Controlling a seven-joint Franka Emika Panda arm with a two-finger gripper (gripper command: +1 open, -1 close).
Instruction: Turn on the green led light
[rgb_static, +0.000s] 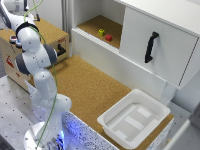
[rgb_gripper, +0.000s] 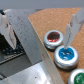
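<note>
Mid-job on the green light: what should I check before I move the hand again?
1. Green button in sight: ok, though the frame cuts it off.
2. Hand empty, fingers apart: ok.
3. Hand lined up on the green button: not ok; one finger hangs by the red button and blue button.
4. Green light already lit: cannot tell.
5. Hand visible in the exterior view: not ok.
</note>
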